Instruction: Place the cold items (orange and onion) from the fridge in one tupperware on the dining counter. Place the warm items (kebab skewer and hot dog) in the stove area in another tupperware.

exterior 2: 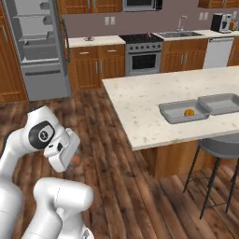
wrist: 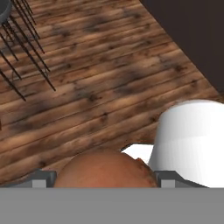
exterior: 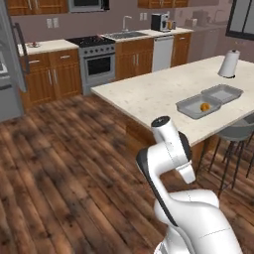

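While the claw grips the onion at the hand view's bottom, carry it level to the tub holding the orange, right of centre on the desk, and release low.

no readable text, labels, brands or numbers anywhere

Arm: folded low, elbow raised, hand pointing down.
Gripper: jaws spread wide around the onion.
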